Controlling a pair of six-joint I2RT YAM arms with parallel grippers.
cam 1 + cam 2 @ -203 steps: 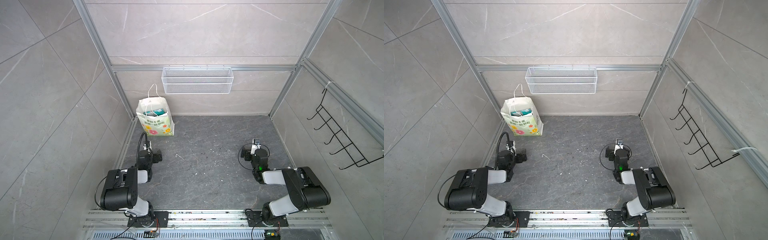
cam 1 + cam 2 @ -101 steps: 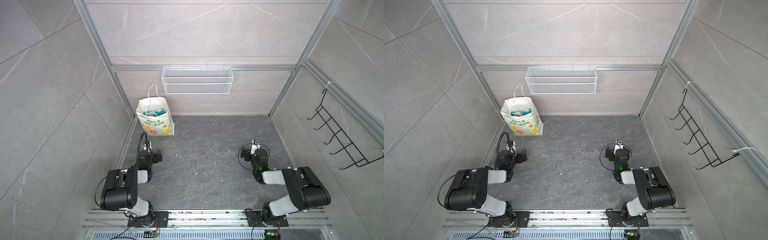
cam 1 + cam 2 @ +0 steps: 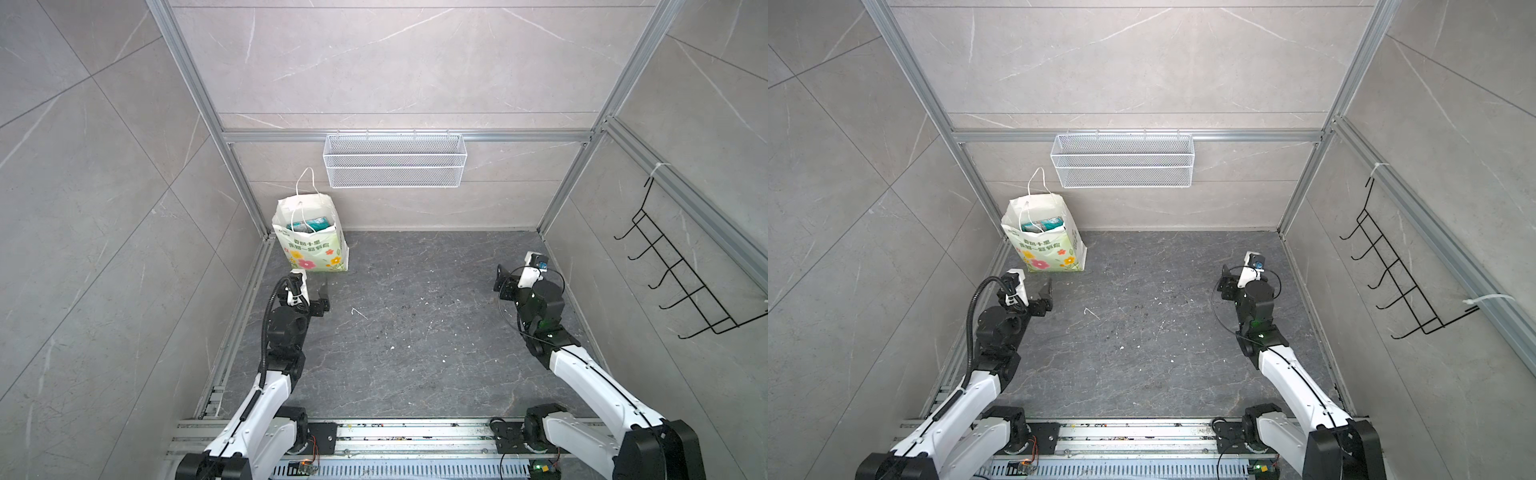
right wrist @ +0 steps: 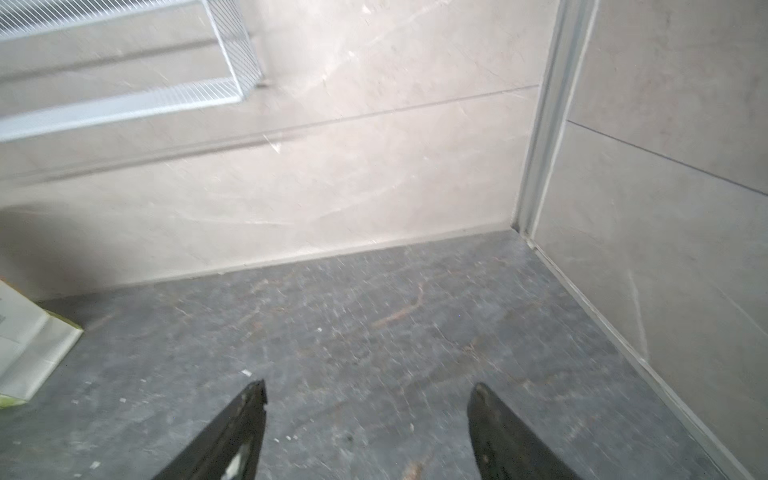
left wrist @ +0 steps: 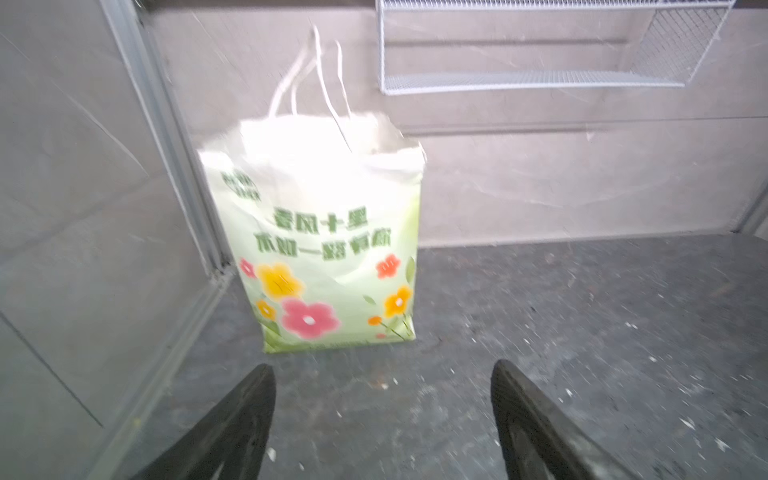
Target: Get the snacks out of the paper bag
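Both arms have risen from their folded rest, jaws spread and empty: left gripper (image 5: pixel 382 374) faces the bag (image 3: pixel 311 249), right gripper (image 4: pixel 368 388) bare bench (image 3: pixel 415 332). Bag stands upright in the bench's far-left corner, so snacks (image 3: pixel 312 225), seemingly teal, sit reachable from above.

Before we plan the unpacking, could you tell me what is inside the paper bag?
In both top views the paper bag stands open, with teal snacks showing at its mouth. How many there are, and anything beneath them, is hidden by the bag's walls.
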